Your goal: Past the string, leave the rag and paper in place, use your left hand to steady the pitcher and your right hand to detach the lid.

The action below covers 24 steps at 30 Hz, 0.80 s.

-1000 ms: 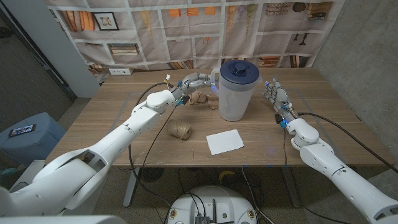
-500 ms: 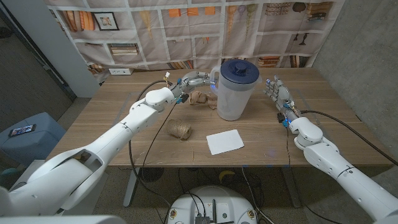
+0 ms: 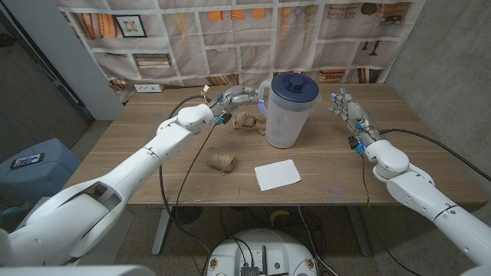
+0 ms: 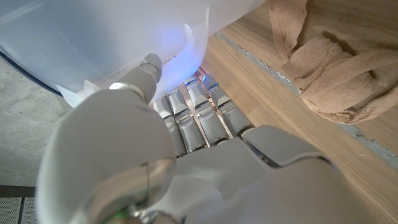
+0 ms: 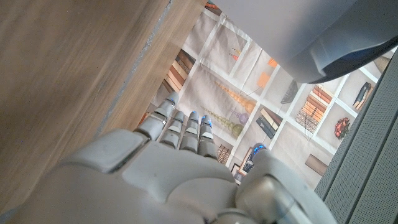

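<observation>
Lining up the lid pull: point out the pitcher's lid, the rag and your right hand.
lid [image 3: 295, 86], head view, centre of its dark blue top.
rag [image 3: 245, 120], head view, middle of the crumpled tan cloth.
right hand [image 3: 349, 110], head view, back of the hand, fingers apart.

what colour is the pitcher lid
Dark navy blue lid on the translucent white pitcher; clearest in the head view.

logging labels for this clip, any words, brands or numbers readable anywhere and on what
None can be read.
pitcher and its lid: no label shows.
paper: blank.
backdrop: printed book spines, any lettering too small and blurred to read.
</observation>
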Tool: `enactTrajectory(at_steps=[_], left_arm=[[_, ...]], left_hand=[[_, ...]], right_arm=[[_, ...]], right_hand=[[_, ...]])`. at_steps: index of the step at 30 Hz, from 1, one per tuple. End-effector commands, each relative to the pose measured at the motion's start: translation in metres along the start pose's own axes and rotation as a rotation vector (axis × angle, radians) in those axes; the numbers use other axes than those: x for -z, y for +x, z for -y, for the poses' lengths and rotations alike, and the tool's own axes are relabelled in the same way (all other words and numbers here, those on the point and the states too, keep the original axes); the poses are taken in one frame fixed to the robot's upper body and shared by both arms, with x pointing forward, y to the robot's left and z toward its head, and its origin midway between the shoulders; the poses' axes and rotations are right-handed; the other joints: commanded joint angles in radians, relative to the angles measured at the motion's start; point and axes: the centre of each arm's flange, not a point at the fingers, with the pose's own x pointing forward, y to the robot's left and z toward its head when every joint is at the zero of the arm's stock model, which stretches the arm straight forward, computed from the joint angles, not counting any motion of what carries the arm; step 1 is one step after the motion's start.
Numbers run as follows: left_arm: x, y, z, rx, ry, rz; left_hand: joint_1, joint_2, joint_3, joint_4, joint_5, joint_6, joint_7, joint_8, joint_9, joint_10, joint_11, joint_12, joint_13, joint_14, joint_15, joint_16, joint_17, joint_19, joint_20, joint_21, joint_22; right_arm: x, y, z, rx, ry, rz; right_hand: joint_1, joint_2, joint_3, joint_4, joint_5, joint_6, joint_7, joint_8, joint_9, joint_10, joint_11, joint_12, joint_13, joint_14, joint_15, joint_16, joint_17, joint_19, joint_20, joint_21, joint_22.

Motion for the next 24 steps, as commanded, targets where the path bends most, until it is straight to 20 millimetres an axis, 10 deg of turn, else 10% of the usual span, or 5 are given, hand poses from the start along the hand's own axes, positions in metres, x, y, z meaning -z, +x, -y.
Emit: enactTrajectory(at_steps=[1,24], left_arm=[[-0.012,0.002,-0.006,-0.01,0.039,-0.017],[-0.017,0.004,-0.005,-0.002,0.069,-0.024]], left_hand=[[-0.016,0.046,0.01,0.003,0.0,0.057,0.026,-0.002,0.004,0.011,-0.001,-0.003,0.002,0.01,-0.108,0.004,0.002,0.012,-0.157,0.006,0.004],[-0.021,0.043,0.018,0.0,0.0,0.059,0.026,-0.007,0.005,0.011,-0.001,-0.008,0.003,0.009,-0.111,0.001,0.002,0.014,-0.158,0.004,0.003]], right_arm=[[-0.027,-0.008,0.005,-0.014,-0.113,0.029],[-0.094,-0.021,0.017,-0.028,-0.415,0.05]], right_hand=[[0.007,-0.009,0.005,-0.012,-0.001,0.004,0.002,0.004,0.002,0.017,-0.001,0.005,0.003,0.004,0.002,0.003,0.0,0.0,0.002,0.002,0.005],[0.093,-0.061,0.019,-0.11,-0.015,0.008,-0.008,0.005,0.005,0.059,-0.012,0.012,0.007,0.012,0.028,0.003,-0.026,0.013,0.038,0.003,0.005]])
